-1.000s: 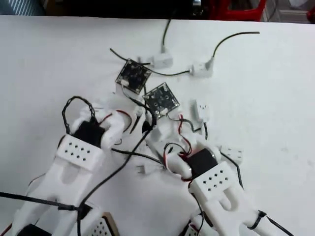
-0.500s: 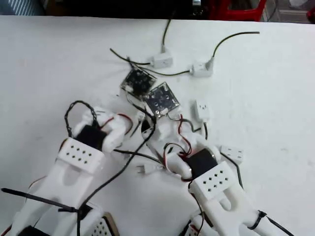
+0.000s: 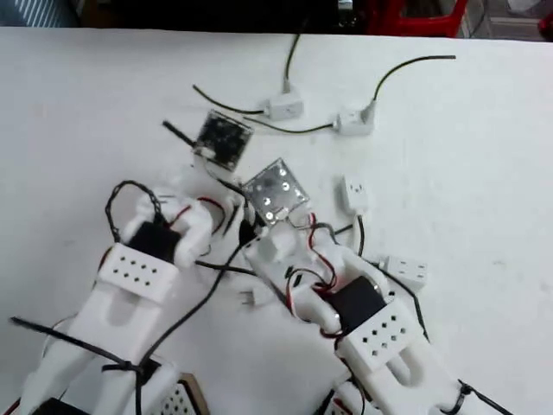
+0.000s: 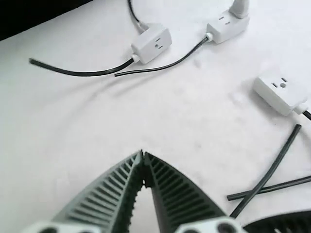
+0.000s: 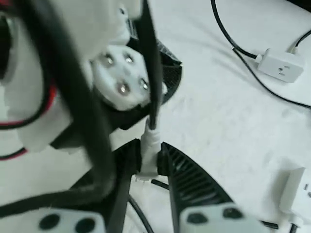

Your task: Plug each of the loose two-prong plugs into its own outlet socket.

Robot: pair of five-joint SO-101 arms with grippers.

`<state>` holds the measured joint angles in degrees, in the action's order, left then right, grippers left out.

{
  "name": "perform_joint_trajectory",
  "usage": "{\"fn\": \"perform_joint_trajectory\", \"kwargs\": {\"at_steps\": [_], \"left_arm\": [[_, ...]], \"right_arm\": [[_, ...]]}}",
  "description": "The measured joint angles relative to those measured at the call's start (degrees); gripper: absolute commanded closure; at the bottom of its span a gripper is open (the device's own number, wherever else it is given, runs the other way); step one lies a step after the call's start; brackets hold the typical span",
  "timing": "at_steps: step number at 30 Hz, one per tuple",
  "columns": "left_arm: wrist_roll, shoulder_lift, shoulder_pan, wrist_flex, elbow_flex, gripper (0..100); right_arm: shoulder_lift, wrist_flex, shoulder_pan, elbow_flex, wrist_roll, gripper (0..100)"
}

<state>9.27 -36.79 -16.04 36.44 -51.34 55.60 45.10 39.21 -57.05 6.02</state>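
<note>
A little farther apart at the wrists: left gripper (image 4: 143, 158) shifted slightly left, still close beside the right gripper (image 5: 149, 145). Half a second ago, both packed close together at mid-table. Right arm meanwhile drawn leftward and a little back toward its base. Fresh in the high view: a bare cord end (image 3: 171, 128) beside the left wrist, not there in the earlier frames.

Left claw: pinched tight, tip against tip, nothing between, over bare table. Three sockets ahead of it: one (image 4: 151, 42) and another (image 4: 226, 26) side by side farther off, a third (image 4: 279, 90) nearer.

Right claw: narrow, clamped on a white plug (image 5: 147, 162) with its black cord leading up and away, low over the table. A second plug (image 3: 251, 298) loose on the table between the arms, in the same spot as a second ago.

For the task, probably: nothing plugged by this move, but a little room made. Even with the left arm still close by, an open path for the held plug toward the nearest socket (image 3: 354, 194), off to the right of the right wrist. Prongs of the held plug hidden, so no telling how well lined up.
</note>
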Motion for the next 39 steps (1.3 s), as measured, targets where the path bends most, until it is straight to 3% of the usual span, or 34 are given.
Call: {"fn": "perform_joint_trajectory", "kwargs": {"at_steps": [6,19,29,34,39], "left_arm": [[3.0,0.0,-3.3,0.6,0.0,98],[2.9,-0.1,-3.9,0.6,0.0,98],[2.9,-0.1,-0.4,0.6,0.0,96],[2.9,-0.1,-0.1,2.4,0.0,76],[2.9,-0.1,-0.1,6.2,0.0,70]], "right_arm": [[0.1,0.1,0.0,-0.4,0.0,98.1],[0.1,0.1,-2.8,-0.4,0.0,98.1],[0.2,-3.3,-20.5,-0.4,-2.4,98.1],[0.2,-7.2,-29.3,-0.4,-7.1,98.1],[0.2,-9.3,-35.6,-0.4,-12.2,98.1]]}}
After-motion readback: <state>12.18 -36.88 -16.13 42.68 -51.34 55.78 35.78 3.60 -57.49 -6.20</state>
